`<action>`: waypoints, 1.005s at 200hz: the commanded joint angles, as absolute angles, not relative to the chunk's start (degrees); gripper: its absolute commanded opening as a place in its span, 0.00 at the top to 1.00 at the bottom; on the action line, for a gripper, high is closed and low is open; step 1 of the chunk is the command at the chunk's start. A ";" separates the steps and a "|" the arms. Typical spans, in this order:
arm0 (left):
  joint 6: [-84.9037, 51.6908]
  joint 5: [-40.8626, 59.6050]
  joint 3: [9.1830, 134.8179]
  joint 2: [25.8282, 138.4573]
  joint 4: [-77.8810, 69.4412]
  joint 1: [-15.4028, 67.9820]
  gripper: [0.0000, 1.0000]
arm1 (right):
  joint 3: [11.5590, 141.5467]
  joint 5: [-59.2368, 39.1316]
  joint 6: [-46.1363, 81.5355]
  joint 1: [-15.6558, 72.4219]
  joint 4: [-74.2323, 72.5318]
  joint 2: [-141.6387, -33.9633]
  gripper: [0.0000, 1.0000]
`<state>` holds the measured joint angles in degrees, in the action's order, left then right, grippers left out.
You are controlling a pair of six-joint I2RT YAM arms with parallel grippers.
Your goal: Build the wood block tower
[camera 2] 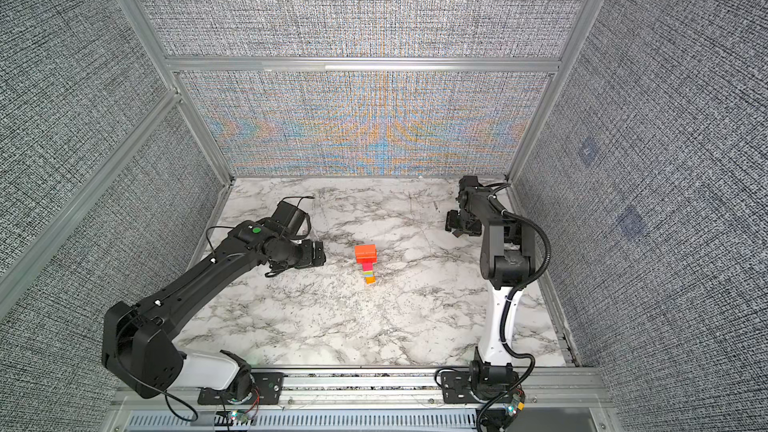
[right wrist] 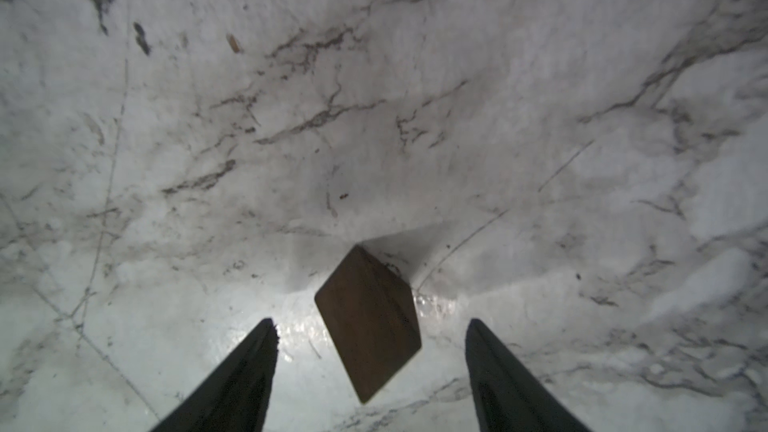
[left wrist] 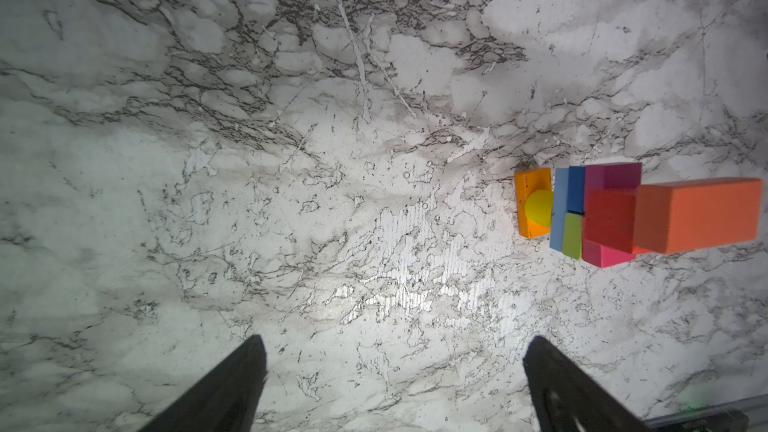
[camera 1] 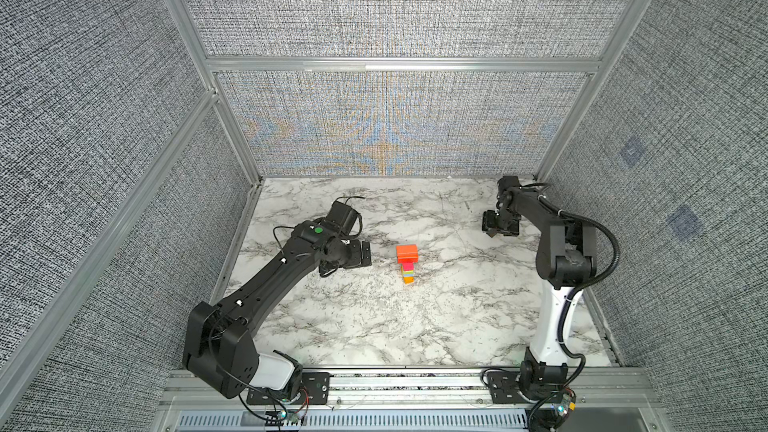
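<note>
The wood block tower [camera 1: 406, 263] [camera 2: 365, 263] stands mid-table: an orange block at the base, then light blue, yellow-green and magenta blocks, with a wider red-orange slab [left wrist: 698, 214] on top. My left gripper [left wrist: 392, 344] hangs open and empty over bare marble, left of the tower [left wrist: 582, 214]. A small dark brown wedge-shaped block [right wrist: 368, 322] lies on the table at the far right [camera 1: 491, 233]. It is turned corner-on between the fingers of my right gripper [right wrist: 372, 326]. That gripper is open, and neither finger touches the block.
Grey fabric walls with aluminium frames enclose the marble table [camera 1: 374, 326] on three sides. The right gripper [camera 1: 498, 228] works close to the back right corner. Both arm bases are bolted to the rail [camera 1: 415, 384] along the front edge.
</note>
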<state>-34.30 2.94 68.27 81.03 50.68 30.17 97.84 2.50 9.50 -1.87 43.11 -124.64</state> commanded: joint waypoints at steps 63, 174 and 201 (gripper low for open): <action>-33.52 2.39 68.91 81.42 51.07 29.93 0.01 | 98.48 -6.85 5.91 -2.25 40.53 -125.49 0.19; -33.40 3.04 68.47 80.93 50.54 29.79 0.01 | 92.11 -8.00 5.41 -2.00 37.96 -122.10 0.21; -33.42 3.10 68.04 80.55 50.49 29.79 0.01 | 92.04 -8.53 5.24 -1.18 37.83 -122.15 0.24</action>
<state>-34.04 2.98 68.34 81.10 50.81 29.85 92.14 -7.79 5.67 -1.89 38.30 -122.45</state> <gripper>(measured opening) 0.987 0.769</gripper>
